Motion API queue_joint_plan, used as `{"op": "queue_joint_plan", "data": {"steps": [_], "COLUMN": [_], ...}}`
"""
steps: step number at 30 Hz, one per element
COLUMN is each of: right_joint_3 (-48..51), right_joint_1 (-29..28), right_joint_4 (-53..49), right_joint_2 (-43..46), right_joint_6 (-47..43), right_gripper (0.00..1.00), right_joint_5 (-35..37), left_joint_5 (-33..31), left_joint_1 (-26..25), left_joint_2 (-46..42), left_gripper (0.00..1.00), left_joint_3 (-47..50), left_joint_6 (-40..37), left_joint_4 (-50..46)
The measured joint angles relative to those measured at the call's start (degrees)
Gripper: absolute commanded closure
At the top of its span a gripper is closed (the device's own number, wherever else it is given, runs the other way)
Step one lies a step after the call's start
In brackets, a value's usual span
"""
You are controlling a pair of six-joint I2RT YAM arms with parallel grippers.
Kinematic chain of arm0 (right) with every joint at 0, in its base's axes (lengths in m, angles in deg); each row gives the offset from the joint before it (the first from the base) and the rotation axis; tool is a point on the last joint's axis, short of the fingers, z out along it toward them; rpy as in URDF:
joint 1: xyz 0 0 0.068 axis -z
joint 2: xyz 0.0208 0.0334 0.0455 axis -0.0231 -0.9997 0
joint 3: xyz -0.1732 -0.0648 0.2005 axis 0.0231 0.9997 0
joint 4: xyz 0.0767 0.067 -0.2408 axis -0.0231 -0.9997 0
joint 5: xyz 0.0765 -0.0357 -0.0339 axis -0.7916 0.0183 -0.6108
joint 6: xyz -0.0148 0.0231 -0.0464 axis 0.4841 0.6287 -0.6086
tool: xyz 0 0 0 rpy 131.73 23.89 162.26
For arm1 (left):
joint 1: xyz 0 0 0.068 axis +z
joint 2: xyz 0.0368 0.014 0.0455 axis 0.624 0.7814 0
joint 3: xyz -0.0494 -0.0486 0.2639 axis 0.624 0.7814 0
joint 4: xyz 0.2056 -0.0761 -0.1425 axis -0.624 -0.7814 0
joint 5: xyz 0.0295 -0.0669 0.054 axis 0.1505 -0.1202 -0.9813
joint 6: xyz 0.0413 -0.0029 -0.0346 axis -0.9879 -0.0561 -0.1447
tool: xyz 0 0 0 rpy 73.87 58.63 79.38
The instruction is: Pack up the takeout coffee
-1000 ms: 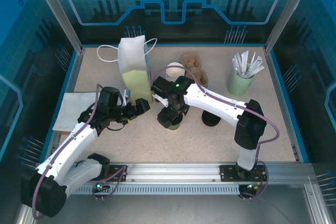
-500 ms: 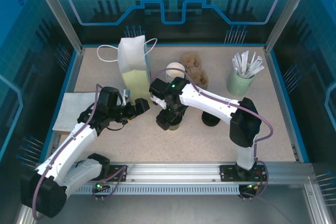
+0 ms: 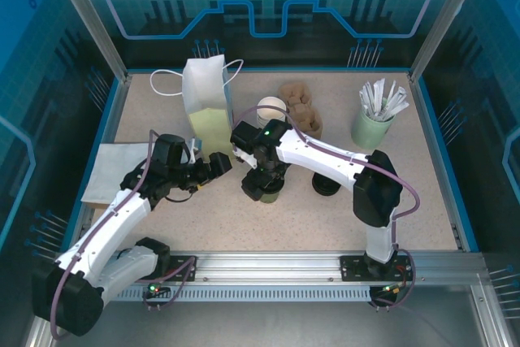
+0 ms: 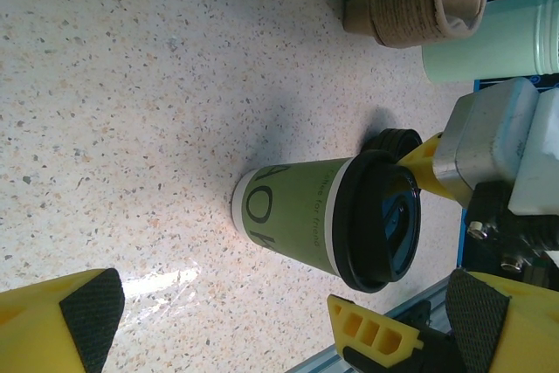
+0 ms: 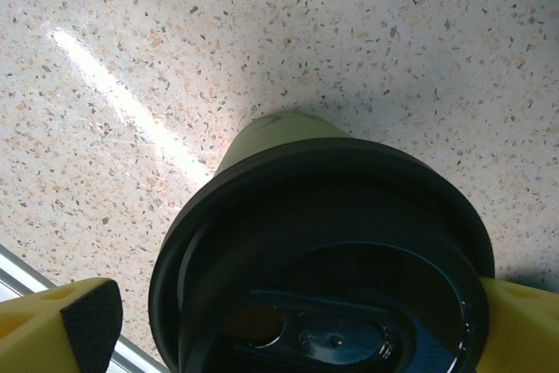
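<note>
Jaws spread wide on both grippers; nothing is gripped.
From above, the right gripper [image 3: 264, 185] is seen over the cup [image 3: 273, 196] mid-table [image 3: 211, 217], with the left gripper [image 3: 218, 164] near. By the left wrist, the cup is shown upright between the right fingers [image 4: 417, 170]. By the right wrist, its black lid [image 5: 323, 216] is flanked.

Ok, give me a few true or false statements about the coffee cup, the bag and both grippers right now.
1. The takeout coffee wears its black lid. True.
2. The takeout coffee lies on its side. False: it stands upright on the table.
3. The right gripper is open, straddling the lid. True.
4. The left gripper grips the paper bag. False: it is open and holds nothing.
5. The cup of white packets stands back left. False: back right.
</note>
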Motion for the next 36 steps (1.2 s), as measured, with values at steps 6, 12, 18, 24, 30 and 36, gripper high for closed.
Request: {"op": "queue_joint_plan", "data": {"steps": [6, 12, 18, 24, 30, 36], "right_joint_3": [-0.37, -0.79, -0.76, -0.66, -0.15, 0.96], "right_joint_1": [0.0, 0.0, 0.0, 0.04, 0.04, 0.15], "right_joint_4": [-0.24, -0.72, -0.85, -0.79, -0.61, -0.17], "right_joint_2": [0.04, 1.16, 1.55, 1.55, 1.31, 0.63], "right_joint_6": [0.0, 0.02, 0.02, 0.02, 0.02, 0.02], "right_gripper": [0.0, 0.0, 0.0, 0.0, 0.0, 0.0], "right_joint_5": [-0.04, 0.04, 0.22, 0.22, 0.2, 1.03], "left_joint_5": [0.02, 0.02, 0.02, 0.02, 0.04, 0.04], "left_joint_1": [0.0, 0.0, 0.0, 0.0, 0.0, 0.0], "left_joint_2": [0.37, 0.44, 0.55, 0.59, 0.59, 0.59], "left_gripper": [0.01, 0.01, 0.01, 0.01, 0.01, 0.01], "left_joint_3": [0.0, 0.0, 0.02, 0.0, 0.0, 0.02], "left_joint_6": [0.0, 0.0, 0.0, 0.0, 0.0, 0.02], "left_joint_4": [0.02, 0.02, 0.04, 0.04, 0.04, 0.04]}}
